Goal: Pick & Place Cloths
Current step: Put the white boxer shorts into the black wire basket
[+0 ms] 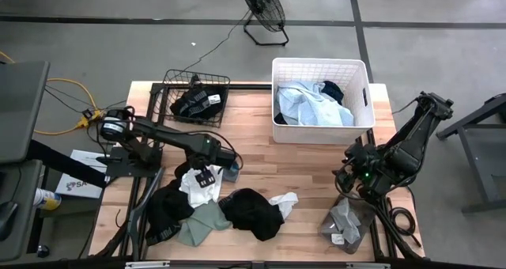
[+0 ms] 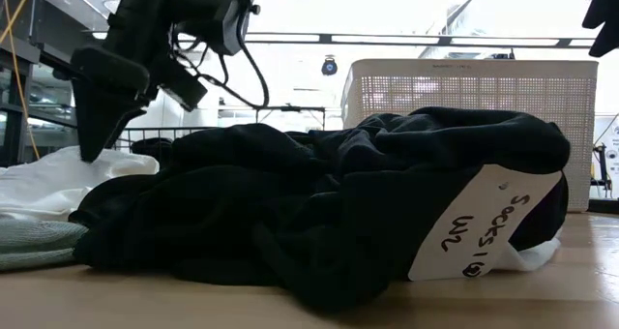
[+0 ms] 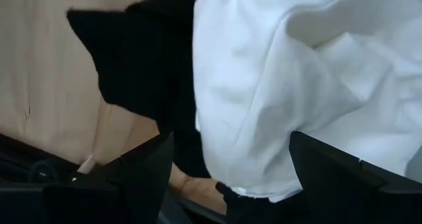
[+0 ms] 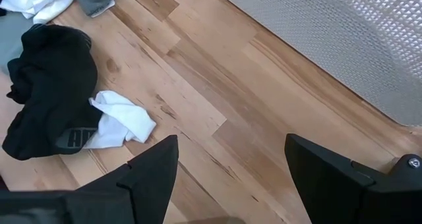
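Note:
My left gripper [image 1: 207, 176] hangs open, fingers pointing down, over a white cloth [image 1: 192, 183] in the pile at the table's near left. In the left wrist view the white cloth [image 3: 283, 72] fills the gap between the fingers [image 3: 145, 171] and lies on a black cloth [image 3: 138, 66]. Around it lie more black cloths [image 1: 254, 214], a sage green one [image 1: 202, 225] and a small white one [image 1: 285, 199]. A grey cloth [image 1: 344, 223] lies at the near right. My right gripper [image 1: 353, 176] waits open above bare wood [image 4: 231, 140]. My left gripper comes at the white cloth from above with one finger on either side of a raised fold. In the low view a fingertip [image 2: 90, 155] reaches the top of the white cloth [image 2: 48, 179]; whether it touches I cannot tell.
A white plastic laundry basket [image 1: 320, 61] at the far edge holds pale blue and navy cloths. A black wire basket [image 1: 198, 77] at the far left holds a black cloth. A black heap with a paper tag [image 2: 484, 223] fills the low view. Bare wood lies mid-table.

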